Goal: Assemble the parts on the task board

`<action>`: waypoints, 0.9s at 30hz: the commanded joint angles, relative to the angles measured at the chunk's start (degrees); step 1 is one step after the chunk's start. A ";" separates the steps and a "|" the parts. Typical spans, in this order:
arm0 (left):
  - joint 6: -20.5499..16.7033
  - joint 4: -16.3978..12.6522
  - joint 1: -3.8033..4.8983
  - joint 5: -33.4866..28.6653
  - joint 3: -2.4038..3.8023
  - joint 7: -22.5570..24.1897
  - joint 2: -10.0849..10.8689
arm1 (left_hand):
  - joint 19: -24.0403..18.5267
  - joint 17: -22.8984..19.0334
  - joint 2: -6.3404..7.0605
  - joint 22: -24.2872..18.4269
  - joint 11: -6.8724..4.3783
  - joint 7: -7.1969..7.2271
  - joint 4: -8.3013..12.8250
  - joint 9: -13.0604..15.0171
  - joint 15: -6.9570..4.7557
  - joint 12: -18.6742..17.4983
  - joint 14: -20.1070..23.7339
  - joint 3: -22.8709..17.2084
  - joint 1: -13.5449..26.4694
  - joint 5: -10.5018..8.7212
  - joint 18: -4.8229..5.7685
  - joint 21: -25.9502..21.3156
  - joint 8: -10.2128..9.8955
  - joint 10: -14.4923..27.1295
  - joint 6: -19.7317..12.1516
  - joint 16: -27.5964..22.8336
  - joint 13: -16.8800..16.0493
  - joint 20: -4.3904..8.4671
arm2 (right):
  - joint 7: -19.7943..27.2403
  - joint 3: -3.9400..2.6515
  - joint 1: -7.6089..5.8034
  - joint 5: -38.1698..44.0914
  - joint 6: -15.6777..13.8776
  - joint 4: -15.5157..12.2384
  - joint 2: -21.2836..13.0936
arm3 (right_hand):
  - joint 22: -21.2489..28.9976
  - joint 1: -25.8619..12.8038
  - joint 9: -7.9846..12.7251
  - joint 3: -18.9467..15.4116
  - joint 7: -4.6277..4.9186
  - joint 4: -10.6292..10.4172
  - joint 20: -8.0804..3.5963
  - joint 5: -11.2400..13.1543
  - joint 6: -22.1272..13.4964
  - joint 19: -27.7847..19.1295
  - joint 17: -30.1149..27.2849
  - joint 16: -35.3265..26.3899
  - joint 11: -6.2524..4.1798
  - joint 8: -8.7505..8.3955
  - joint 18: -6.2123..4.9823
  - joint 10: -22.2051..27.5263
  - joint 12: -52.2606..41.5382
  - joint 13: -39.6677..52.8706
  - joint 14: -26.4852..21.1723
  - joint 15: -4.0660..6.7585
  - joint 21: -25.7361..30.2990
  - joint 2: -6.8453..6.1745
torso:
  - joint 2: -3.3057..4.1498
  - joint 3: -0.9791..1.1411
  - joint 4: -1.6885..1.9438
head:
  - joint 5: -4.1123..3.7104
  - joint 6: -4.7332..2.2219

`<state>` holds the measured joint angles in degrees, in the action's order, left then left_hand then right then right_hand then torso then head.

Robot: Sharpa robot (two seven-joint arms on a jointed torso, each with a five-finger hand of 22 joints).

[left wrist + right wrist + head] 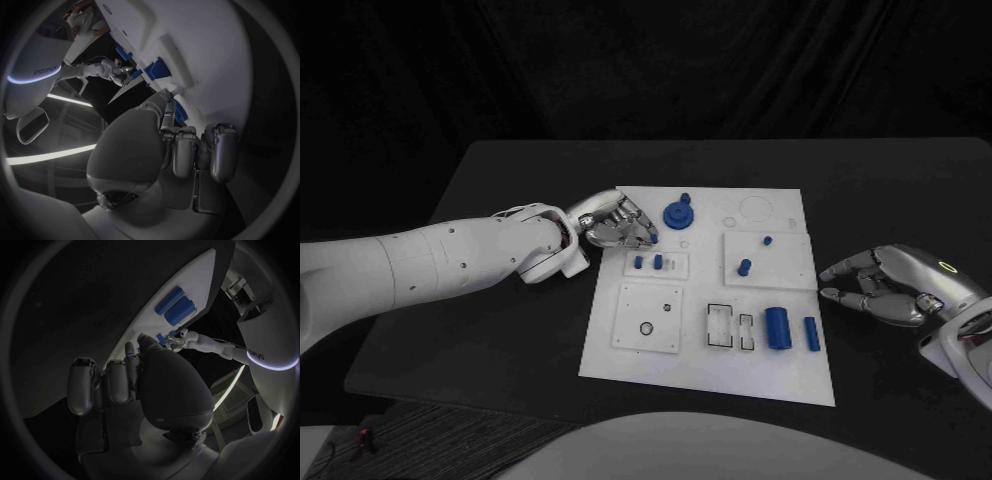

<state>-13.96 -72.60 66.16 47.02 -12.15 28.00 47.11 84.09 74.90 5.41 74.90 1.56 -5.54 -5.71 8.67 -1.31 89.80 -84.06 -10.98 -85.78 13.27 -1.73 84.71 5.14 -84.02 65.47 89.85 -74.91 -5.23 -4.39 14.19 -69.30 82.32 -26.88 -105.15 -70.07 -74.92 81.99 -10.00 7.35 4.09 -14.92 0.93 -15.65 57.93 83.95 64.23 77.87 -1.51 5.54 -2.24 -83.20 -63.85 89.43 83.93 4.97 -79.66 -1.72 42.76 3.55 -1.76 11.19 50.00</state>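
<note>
Centrally, white task board (black table)

The task board lies in the middle of the table. The left hand is over its far left edge, and the right hand hovers above the table just right of it.

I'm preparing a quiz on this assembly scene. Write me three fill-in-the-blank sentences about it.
1. The white rectangular task board lies on a ____ table.
2. The left robot hand is at the board's ____ edge in the head view.
3. The two large blue cylinders lie nearer the ____ robot hand.

Missing words: black; left; right
</note>
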 commanded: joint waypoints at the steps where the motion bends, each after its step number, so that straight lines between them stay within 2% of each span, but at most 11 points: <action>1: 1.47 0.00 -0.28 2.03 -0.22 -0.57 -0.10 | 0.80 15.10 0.12 12.98 0.48 -0.09 -0.20 -0.13 0.52 0.20 -5.94 0.27 0.35 -0.24 0.13 -0.41 -0.29 -5.98 -0.46 0.15 -15.09 -0.34 | -0.17 -0.01 0.15 0.12 0.38 -0.08 -0.03 | -11.92 0.55 -0.06 -0.16 -0.03 0.20 0.05 0.28 0.53 1.89 -0.09 -0.23 -0.46 0.33 -0.17 -0.09 0.23 -25.26 2.08 0.51 0.29 0.26 | 0.03 0.01 0.00 | -0.02 0.00; 9: 1.29 0.04 -0.29 2.09 -0.22 -0.79 -0.20 | 0.69 15.10 -0.09 12.94 0.68 -0.35 -0.76 -0.53 0.72 0.15 -5.94 0.55 0.44 -0.16 0.11 -0.52 -1.10 -5.92 -1.84 0.15 -15.05 -0.50 | -0.18 -0.01 0.16 0.12 0.52 -0.08 0.00 | -11.92 0.63 -0.07 -0.18 -0.02 0.23 0.06 0.29 0.57 1.89 -0.06 -0.21 -0.46 0.34 -0.16 -0.12 0.12 -25.14 2.08 0.51 0.28 0.23 | 0.00 0.03 0.02 | -0.01 0.00; 12: 1.40 0.05 -0.30 2.09 -0.22 -0.83 -0.15 | 0.59 15.10 0.10 12.91 0.80 -0.69 -1.29 -1.55 0.86 -0.11 -5.94 0.89 0.35 -0.30 0.08 -0.62 -1.66 -5.56 -5.00 0.15 -14.83 -0.68 | -0.19 -0.01 0.16 0.12 0.52 -0.11 -0.03 | -11.92 0.63 -0.07 -0.18 -0.02 0.23 0.06 0.29 0.57 1.89 -0.06 -0.21 -0.46 0.34 -0.16 -0.12 0.12 -25.14 2.08 0.51 0.28 0.23 | -0.03 0.04 0.00 | -0.06 0.00; 14: 1.33 0.05 -0.30 2.10 -0.22 -0.80 -0.10 | 0.58 15.10 0.13 12.90 0.82 -0.75 -1.43 -1.69 0.88 -0.14 -5.94 0.97 0.40 -0.39 0.07 -0.64 -1.65 -5.52 -5.39 0.15 -14.81 -0.69 | -0.19 -0.01 0.16 0.12 0.51 -0.12 -0.06 | -11.92 0.63 -0.07 -0.18 -0.02 0.23 0.06 0.29 0.57 1.89 -0.06 -0.21 -0.46 0.34 -0.16 -0.12 0.12 -25.14 2.08 0.51 0.28 0.23 | -0.02 0.05 0.01 | -0.09 0.00; 19: 1.10 0.05 -0.31 2.10 -0.22 -0.67 -0.06 | 0.59 15.10 0.22 12.91 0.57 -0.86 -2.19 -2.71 0.74 -0.29 -5.94 1.49 0.35 -1.61 0.07 -0.62 -1.63 -5.32 -8.44 0.15 -14.69 -0.68 | -0.19 -0.01 0.16 0.12 0.53 -0.12 -0.06 | -11.93 0.66 -0.07 -0.19 -0.02 0.22 0.06 0.29 0.58 1.90 -0.02 -0.19 -0.46 0.34 -0.16 -0.16 0.02 -25.05 2.09 0.50 0.27 0.23 | -0.03 0.05 0.05 | -0.05 0.00; 21: 1.10 0.06 -0.31 2.10 -0.22 -0.66 -0.06 | 0.58 15.10 0.23 12.91 0.23 -0.62 -2.69 -3.49 0.51 -0.32 -5.94 1.95 0.19 -2.42 0.06 -0.62 -1.60 -5.28 -11.14 0.15 -14.66 -0.50 | -0.18 -0.01 0.16 0.12 0.54 -0.12 -0.05 | -11.93 0.66 -0.07 -0.19 -0.02 0.22 0.06 0.29 0.58 1.90 -0.02 -0.19 -0.46 0.34 -0.16 -0.16 0.02 -25.05 2.09 0.50 0.27 0.23 | -0.02 0.04 0.02 | -0.03 0.00; 25: 0.92 0.14 -0.31 2.10 -0.22 -0.59 0.01 | 0.53 15.10 0.26 12.89 0.18 -0.59 -3.01 -3.81 0.44 -0.49 -5.94 2.33 0.23 -3.02 0.04 -0.68 -1.60 -5.06 -12.24 0.15 -14.52 -0.42 | -0.19 -0.01 0.16 0.12 0.50 -0.14 -0.10 | -11.93 0.66 -0.07 -0.19 -0.02 0.22 0.06 0.29 0.58 1.90 -0.02 -0.19 -0.46 0.34 -0.16 -0.16 0.02 -25.05 2.09 0.50 0.27 0.23 | -0.01 0.01 0.02 | -0.14 0.00; 27: 0.73 0.20 -0.32 2.10 -0.22 -0.52 0.08 | 0.48 15.10 0.26 12.87 0.00 -0.33 -3.56 -4.18 0.33 -0.75 -5.94 2.99 0.45 -4.43 0.03 -0.74 -1.54 -4.73 -13.66 0.15 -14.31 -0.32 | -0.18 -0.01 0.16 0.12 0.48 -0.15 -0.14 | -11.93 0.66 -0.07 -0.19 -0.02 0.22 0.06 0.29 0.58 1.90 -0.02 -0.19 -0.46 0.34 -0.16 -0.16 0.02 -25.05 2.09 0.50 0.27 0.23 | -0.03 0.01 0.03 | -0.18 0.00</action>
<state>-13.86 -72.51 66.15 48.75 -12.19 27.82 47.13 84.09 74.90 5.40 74.90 1.96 -5.96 -9.03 4.62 -0.90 89.35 -84.06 -8.15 -85.78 9.35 -2.48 84.27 3.60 -84.02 52.35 89.85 -74.91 -5.64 -4.39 14.19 -69.28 82.32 -26.66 -105.18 -70.11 -74.90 82.23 -9.98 7.35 4.09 -14.92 0.93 -15.65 57.93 83.95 64.23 77.87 -1.57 5.54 -2.24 -83.26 -64.19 89.44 83.98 5.19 -79.66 -1.51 42.74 3.59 -1.72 11.11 49.99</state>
